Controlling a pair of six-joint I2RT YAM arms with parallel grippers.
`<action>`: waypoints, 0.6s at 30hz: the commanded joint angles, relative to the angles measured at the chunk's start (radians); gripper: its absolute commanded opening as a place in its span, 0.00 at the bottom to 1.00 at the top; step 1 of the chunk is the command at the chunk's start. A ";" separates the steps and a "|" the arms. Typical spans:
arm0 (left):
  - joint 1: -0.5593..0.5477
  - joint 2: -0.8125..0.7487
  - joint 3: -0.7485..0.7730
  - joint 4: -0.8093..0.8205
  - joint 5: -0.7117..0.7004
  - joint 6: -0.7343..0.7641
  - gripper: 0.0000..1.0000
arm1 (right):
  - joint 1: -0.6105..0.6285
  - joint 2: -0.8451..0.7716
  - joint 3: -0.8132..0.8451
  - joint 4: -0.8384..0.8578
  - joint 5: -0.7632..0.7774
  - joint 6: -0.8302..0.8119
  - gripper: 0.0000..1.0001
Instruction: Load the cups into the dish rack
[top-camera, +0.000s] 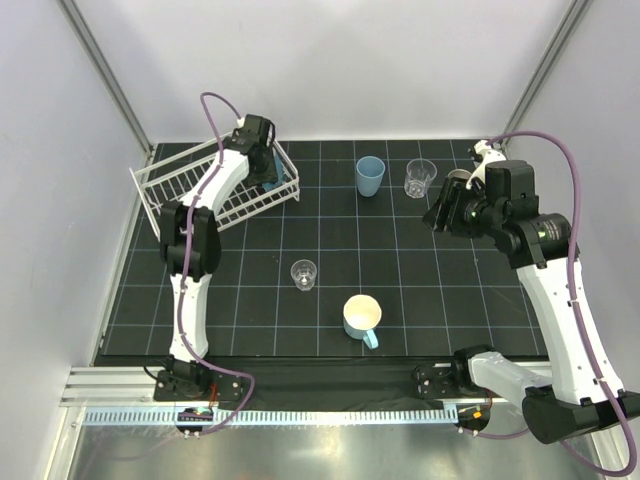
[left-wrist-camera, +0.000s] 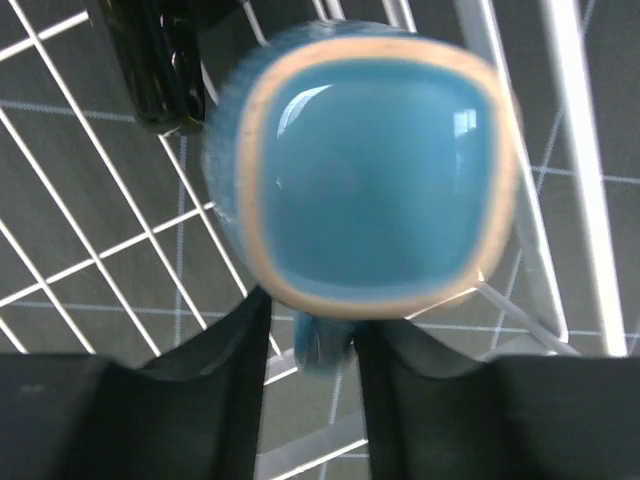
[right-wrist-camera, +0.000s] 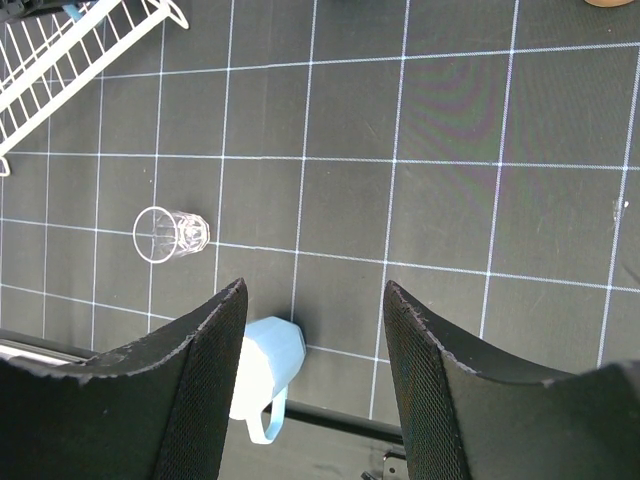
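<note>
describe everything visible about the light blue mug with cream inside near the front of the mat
The light blue mug with a cream inside looks like glazed ceramic, with one loop handle pointing toward the near edge. It stands upright, mouth up, seemingly empty, on the black gridded mat near its front edge, right of a small clear glass. Only the mat touches it.

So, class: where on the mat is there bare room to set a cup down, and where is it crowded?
Bare: the centre between tumbler and mug; the near right between mug and right arm. Crowded: far right, around the tall glass and right gripper.
</note>
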 joint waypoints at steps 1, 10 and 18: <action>0.006 -0.029 -0.013 0.001 -0.032 -0.012 0.39 | -0.006 -0.017 -0.005 0.021 -0.014 -0.001 0.59; 0.006 -0.078 -0.013 -0.010 -0.017 -0.006 0.56 | -0.007 -0.026 -0.020 0.030 -0.036 0.002 0.58; 0.006 -0.168 -0.020 -0.041 0.005 -0.042 0.58 | -0.007 -0.013 -0.049 0.007 -0.068 -0.012 0.59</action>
